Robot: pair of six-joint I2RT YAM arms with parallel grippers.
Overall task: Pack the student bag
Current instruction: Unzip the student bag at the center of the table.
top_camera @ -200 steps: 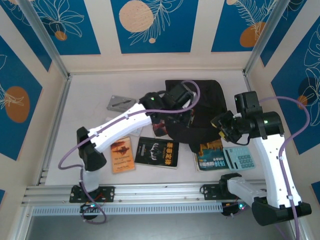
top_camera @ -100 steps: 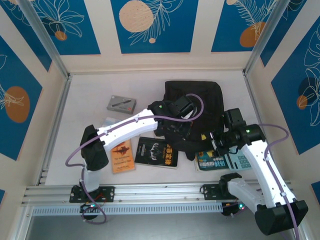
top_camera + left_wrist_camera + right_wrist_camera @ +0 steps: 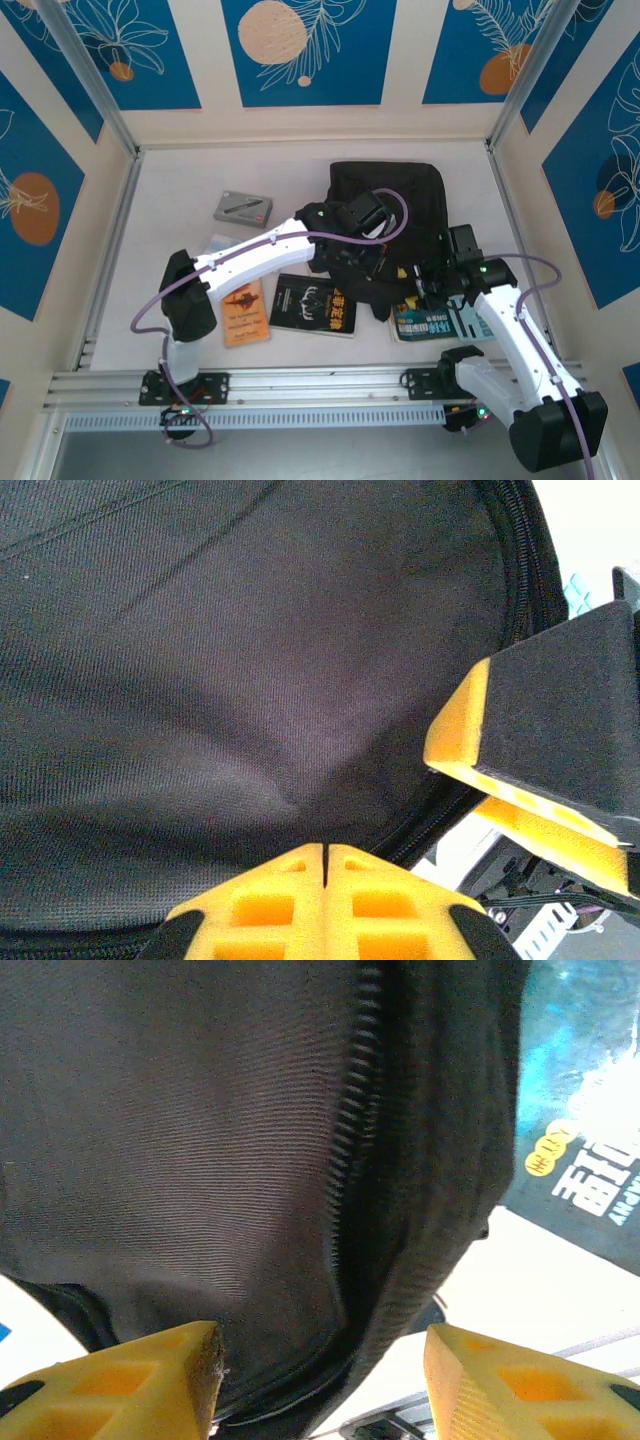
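Student bag (image 3: 405, 195): large, soft, black woven-fabric backpack, lying flat on the white table (image 3: 170, 180), right of centre, towards the far wall. From the left wrist the cloth is a fine dark weave, slightly dented, with a black zip track curving down its right edge. From the right wrist: same weave, a coiled black zip (image 3: 345, 1160) running top to bottom, fabric folded over beside it.

Hard to make out:
- small pale flat item (image 3: 218, 243) half under the white left arm (image 3: 255, 250); cannot tell what it is
- the bag's near edge is partly covered by the right gripper in the overhead view
- left gripper (image 3: 326, 865): yellow fingertips pressed together close against the bag's cloth, jaws closed, nothing seen between them
- right gripper (image 3: 320, 1380): jaws apart, the bag's zip edge lying in the gap; whether the pads touch the cloth I cannot tell. One of its yellow-and-black fingers (image 3: 540, 730) juts in at the right of the left wrist view
- pale blue-green flat thing (image 3: 470, 318), largely hidden under the white right arm (image 3: 515, 335)

Count, left to right: one flat grey box (image 3: 243, 208), one orange booklet (image 3: 245, 312), one black book with gold lettering (image 3: 314, 305), one bag, one teal book with yellow and white lettering (image 3: 425, 322); two arms
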